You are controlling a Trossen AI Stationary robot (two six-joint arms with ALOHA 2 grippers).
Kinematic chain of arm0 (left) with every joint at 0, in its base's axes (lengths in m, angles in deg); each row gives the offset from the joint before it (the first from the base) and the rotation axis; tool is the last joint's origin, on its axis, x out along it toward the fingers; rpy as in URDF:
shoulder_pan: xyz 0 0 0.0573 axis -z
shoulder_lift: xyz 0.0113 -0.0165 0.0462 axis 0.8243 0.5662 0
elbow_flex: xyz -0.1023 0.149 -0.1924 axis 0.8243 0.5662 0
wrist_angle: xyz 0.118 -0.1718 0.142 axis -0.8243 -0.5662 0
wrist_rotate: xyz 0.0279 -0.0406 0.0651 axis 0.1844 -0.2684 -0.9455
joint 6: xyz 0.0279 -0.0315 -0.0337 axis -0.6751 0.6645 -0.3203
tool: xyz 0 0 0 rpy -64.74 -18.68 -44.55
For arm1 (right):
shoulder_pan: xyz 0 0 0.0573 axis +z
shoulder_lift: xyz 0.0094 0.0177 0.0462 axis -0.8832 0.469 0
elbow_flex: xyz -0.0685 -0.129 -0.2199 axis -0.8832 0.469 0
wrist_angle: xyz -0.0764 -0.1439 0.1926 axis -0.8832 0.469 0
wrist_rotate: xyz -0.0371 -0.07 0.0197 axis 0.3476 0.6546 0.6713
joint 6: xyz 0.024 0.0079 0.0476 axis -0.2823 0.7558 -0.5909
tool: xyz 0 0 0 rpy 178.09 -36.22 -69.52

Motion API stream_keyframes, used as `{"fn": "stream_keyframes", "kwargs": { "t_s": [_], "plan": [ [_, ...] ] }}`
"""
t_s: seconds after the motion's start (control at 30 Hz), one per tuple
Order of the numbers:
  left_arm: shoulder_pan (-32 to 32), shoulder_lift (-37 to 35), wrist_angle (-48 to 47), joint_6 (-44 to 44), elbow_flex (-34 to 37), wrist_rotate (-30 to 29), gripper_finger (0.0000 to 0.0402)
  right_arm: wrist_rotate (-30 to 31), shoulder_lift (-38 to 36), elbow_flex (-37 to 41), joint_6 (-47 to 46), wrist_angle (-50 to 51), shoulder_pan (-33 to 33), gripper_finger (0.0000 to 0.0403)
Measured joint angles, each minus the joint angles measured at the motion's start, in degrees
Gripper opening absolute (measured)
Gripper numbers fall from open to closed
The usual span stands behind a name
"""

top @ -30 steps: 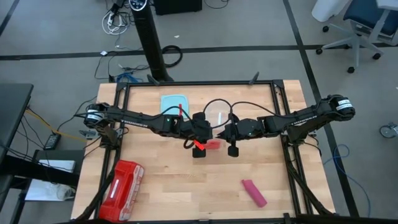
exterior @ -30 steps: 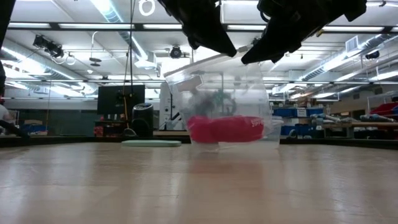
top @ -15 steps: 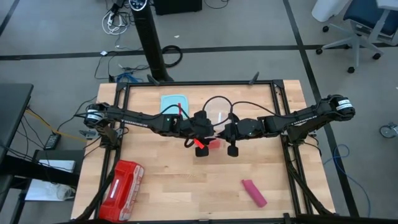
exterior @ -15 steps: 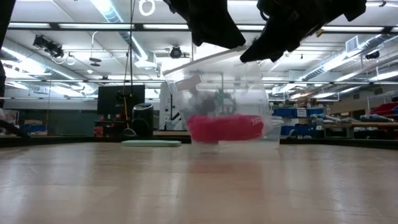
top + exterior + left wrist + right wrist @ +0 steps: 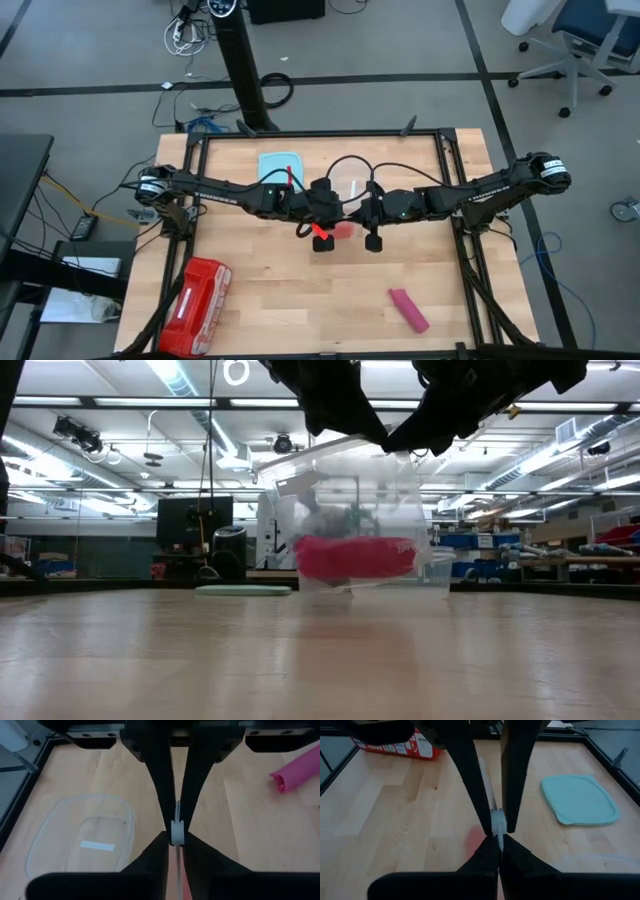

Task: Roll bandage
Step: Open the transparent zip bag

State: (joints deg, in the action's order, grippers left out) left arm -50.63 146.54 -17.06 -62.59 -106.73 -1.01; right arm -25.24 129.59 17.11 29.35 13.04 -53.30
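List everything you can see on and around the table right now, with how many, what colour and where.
bandage: one, dusky pink, rolled, lying near the table's front right
clear bag: one, see-through, held by its top edge at the table's middle
red lump: one, bright red, inside the clear bag
red case: one, glossy red with white marks, front left corner
teal lid: one, pale teal, flat on the far side, left of centre
clear tub: one, see-through, open, on the far side beside the teal lid
table: one, light wood with a black frame
left claw: one, dark, pinching the bag's top edge
right claw: one, dark, pinching the same edge from the other side
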Motion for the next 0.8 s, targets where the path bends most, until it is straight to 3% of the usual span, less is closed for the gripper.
{"fn": "stream_keyframes", "kwargs": {
  "t_s": [0.27, 0.63, 0.8],
  "plan": [
    [0.02, 0.0, -0.51, 0.09, -0.02, -0.42, 0.0007, -0.25, 0.0, 0.0, 0.0, 0.02, 0.0, 0.0],
    [0.13, 0.04, -0.86, 0.15, -0.02, -0.44, 0.0004, -0.37, -0.02, -0.04, -0.7, 1.03, 0.0, 0.0],
    [0.15, 0.04, -0.4, 0.04, -0.02, -0.42, 0.0027, -0.84, -0.04, -0.04, -0.69, 1.18, 0.0, 0.0]
  ]
}}
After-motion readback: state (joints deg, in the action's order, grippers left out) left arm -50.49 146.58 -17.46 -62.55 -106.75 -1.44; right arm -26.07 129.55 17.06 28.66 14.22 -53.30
